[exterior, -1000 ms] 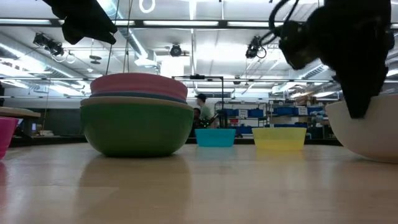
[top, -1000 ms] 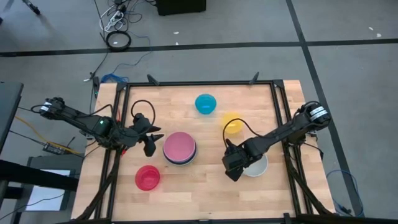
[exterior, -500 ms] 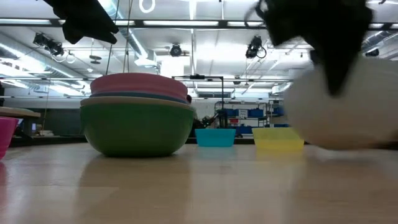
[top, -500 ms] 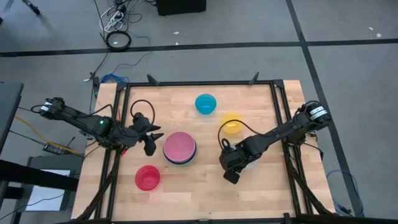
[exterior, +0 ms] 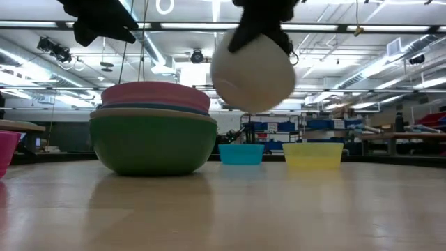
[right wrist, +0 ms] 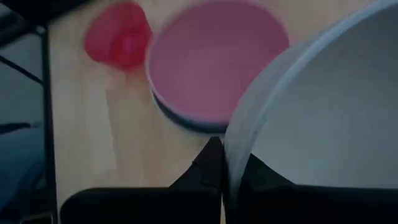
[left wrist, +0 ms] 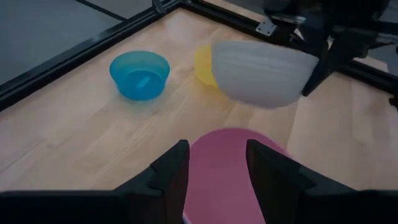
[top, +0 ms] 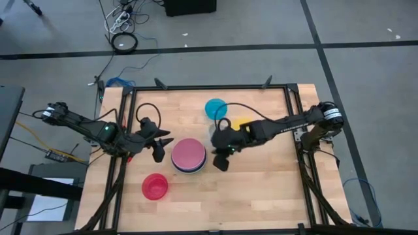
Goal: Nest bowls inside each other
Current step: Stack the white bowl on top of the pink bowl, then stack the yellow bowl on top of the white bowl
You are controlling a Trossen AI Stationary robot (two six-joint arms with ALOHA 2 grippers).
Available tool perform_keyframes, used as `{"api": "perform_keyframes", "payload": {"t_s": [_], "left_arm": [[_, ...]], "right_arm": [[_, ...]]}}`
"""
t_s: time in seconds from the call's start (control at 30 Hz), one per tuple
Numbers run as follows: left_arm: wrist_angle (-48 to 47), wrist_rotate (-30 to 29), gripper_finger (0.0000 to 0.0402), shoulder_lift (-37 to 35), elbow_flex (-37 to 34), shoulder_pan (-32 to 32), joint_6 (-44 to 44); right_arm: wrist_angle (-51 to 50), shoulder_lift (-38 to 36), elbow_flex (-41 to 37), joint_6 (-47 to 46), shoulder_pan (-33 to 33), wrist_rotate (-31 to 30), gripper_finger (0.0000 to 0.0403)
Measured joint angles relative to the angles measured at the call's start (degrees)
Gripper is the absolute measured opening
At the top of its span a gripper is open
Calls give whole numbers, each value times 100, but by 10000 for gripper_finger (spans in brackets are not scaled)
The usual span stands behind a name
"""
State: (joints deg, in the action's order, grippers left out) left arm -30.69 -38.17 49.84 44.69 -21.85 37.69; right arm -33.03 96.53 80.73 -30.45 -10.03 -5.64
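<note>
A stack of bowls with a pink one on top (top: 189, 155) (exterior: 153, 132) stands mid-table on its green bottom bowl. My right gripper (top: 221, 160) is shut on a white bowl (exterior: 252, 73) (left wrist: 261, 71) and holds it in the air just right of the stack. In the high view that arm hides the white bowl. My left gripper (top: 160, 147) hangs open at the stack's left side, its fingers (left wrist: 168, 171) just off the pink bowl's far left edge, touching nothing. A red bowl (top: 155, 187), a cyan bowl (top: 215, 108) and a yellow bowl (top: 243, 124) stand alone on the table. My right gripper pinches the white bowl's rim (right wrist: 233, 155), one finger inside the bowl and one outside. The fingers slant down from the table's right side. The bowl is lifted clear of the table and tilted, higher than the stack's top.
The right arm (top: 281, 124) stretches over the yellow bowl, partly hiding it. Bare wood lies near the table's front edge (top: 261, 196). A black frame (top: 290, 98) runs around the tabletop.
My right gripper has risen and moved toward the table's left, to the stack, turning as it went. The white bowl, which stood on the table at the right near side, has been lifted clear and carried along, tipping on the way.
</note>
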Motion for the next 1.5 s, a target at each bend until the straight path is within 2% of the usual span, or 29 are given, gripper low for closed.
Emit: {"api": "perform_keyframes", "payload": {"t_s": [0.23,0.4,0.6,0.83,0.97,1.23,1.33,1.5], "left_arm": [[489,-254,168,1,0,4,-292],[992,-350,168,-1,0,4,-612],[1159,-369,168,1,0,7,-750],[1157,-369,168,1,4,7,-751],[1148,-367,168,1,4,7,-750],[1085,-363,168,-1,4,7,-752],[1024,-361,168,1,4,4,-750],[908,-357,168,1,2,4,-722]], "right_arm": [[1107,27,94,663,118,-14,0],[1677,378,168,888,126,290,0],[1355,1198,1015,1241,108,363,0],[-295,2202,2387,1279,85,538,2],[-617,2432,2738,1263,54,808,30],[-922,2215,2804,1070,-11,823,127],[-1427,2003,2804,1053,-10,420,148],[-2661,1636,2804,1040,-52,-1035,153]]}}
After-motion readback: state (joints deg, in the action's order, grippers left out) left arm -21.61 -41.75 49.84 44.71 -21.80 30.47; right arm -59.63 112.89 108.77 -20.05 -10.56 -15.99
